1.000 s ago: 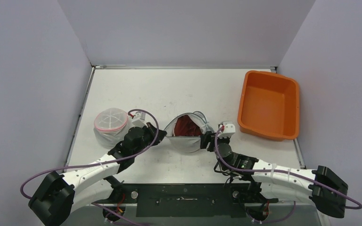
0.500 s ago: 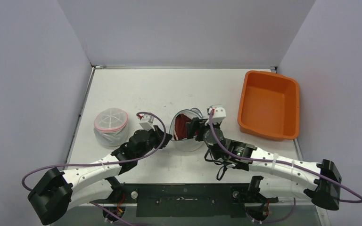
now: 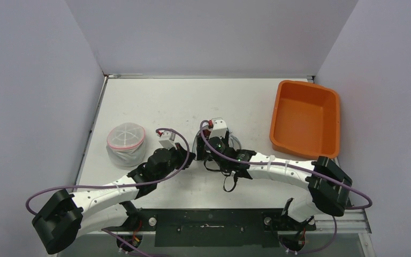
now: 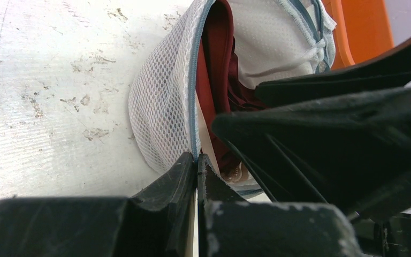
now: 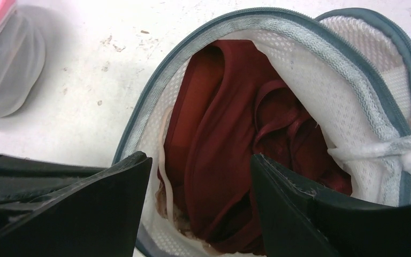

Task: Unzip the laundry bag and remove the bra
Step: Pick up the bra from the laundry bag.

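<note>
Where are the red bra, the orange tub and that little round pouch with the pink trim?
red bra (image 5: 219,139): right wrist view, on the folded red fabric.
orange tub (image 3: 304,119): top view, on its bare floor.
round pouch (image 3: 126,140): top view, on its mesh top.

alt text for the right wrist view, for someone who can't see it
The open right gripper hovers at the unzipped mouth of a white mesh laundry bag, a dark red bra bunched inside. Another mesh bag with pink trim sits at top left on the white table.
</note>
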Robot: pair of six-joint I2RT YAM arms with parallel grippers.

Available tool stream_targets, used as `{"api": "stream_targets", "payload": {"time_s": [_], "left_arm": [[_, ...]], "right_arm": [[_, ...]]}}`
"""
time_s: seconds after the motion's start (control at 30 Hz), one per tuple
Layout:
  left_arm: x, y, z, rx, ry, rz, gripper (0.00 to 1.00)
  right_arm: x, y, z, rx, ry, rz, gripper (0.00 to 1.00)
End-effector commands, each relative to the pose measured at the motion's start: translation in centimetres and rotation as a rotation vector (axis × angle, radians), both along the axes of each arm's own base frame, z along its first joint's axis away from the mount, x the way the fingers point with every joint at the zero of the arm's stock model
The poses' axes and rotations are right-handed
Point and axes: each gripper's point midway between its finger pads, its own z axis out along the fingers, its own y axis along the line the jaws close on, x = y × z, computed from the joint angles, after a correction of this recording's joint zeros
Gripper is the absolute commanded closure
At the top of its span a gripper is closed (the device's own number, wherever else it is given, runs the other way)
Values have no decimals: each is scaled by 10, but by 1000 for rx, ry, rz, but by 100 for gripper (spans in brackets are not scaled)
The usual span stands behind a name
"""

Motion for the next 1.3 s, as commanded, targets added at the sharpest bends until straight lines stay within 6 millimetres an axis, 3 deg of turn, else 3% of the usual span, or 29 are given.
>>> {"api": "stream_targets", "payload": {"time_s": [0.0,0.23,0.5,0.57,0.67,0.73,0.93,1.13,1.27], "left_arm": [[8,-7,23,-33,-64,-1,100],[6,-9,23,-32,-67,-10,100],[4,-7,23,-30,-73,-13,100],[4,-7,22,-28,-72,-13,100],[3,-5,22,-25,-74,-9,100],[3,-3,22,-25,-75,-3,100],[5,2,15,-2,-56,26,100],[7,6,11,2,-50,53,100],[6,3,8,3,-52,40,100]], "right_arm": [[17,13,18,81,-8,-36,30],[35,14,13,88,-21,-109,28],[49,16,2,100,-15,-165,34],[51,14,1,91,-19,-177,42],[50,8,-1,80,-18,-186,64],[47,2,-1,76,-18,-188,73],[31,-27,8,69,-41,-193,78],[16,-64,2,41,-30,-194,93],[9,-69,0,103,-24,-152,95]]}}
